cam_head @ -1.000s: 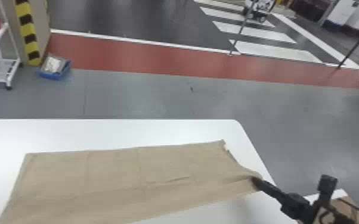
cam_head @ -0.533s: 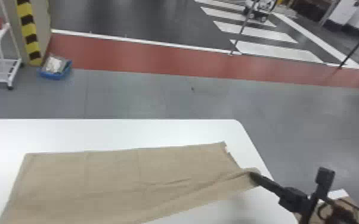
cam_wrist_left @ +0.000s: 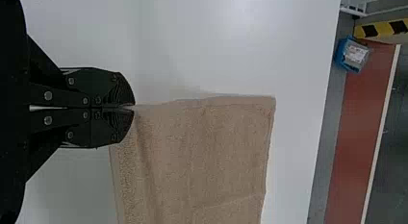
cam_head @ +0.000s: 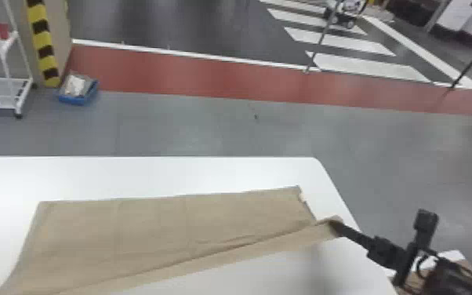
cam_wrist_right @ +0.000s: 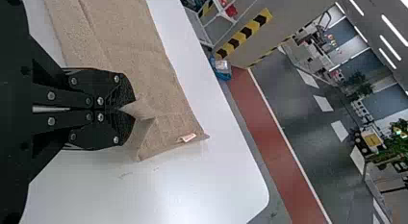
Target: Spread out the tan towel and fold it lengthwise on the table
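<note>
One tan towel [cam_head: 176, 223] lies on a white table [cam_head: 102, 176], left gripper [cam_wrist_left: 134, 107] and right gripper [cam_head: 334, 224] both clamped on its edge.

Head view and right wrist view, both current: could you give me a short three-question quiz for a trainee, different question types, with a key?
1. The right gripper is closed on: A) the white rack; B) the tan towel; C) the table edge.

2. True or false: the white tag is at the towel's right end, near its far corner.

3. Fill in the blank: the container on the floor beside the striped post is ____ in colour.

Key: 1: B; 2: true; 3: blue.
</note>
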